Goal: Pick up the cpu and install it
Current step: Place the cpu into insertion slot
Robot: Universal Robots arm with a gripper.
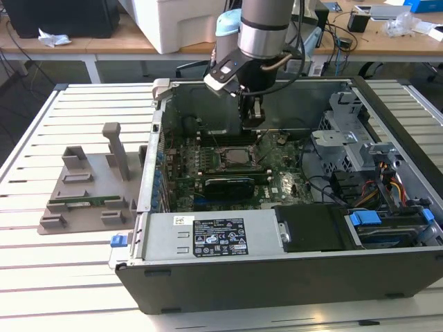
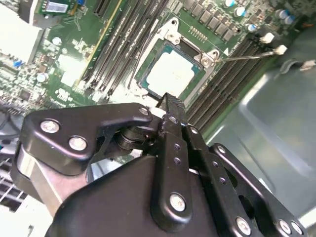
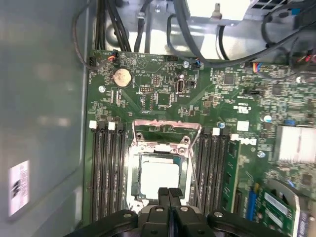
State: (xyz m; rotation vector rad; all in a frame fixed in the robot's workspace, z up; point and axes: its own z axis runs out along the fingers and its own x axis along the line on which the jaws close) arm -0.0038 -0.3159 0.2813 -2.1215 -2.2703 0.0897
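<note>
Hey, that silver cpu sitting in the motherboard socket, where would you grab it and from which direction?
Probably by two opposite edges of the cpu, coming straight down from above. It lies flat in the socket frame, shiny top facing up, with memory slots close on both sides, so a sideways approach looks blocked. The gripper hangs above it.

cpu (image 3: 159, 174): shiny silver metal | pincer (image 3: 169, 192): matt black | case (image 1: 277, 294): dull grey metal

The cpu (image 3: 158, 173) lies socketed near the closed end effector (image 3: 169, 190).
</note>
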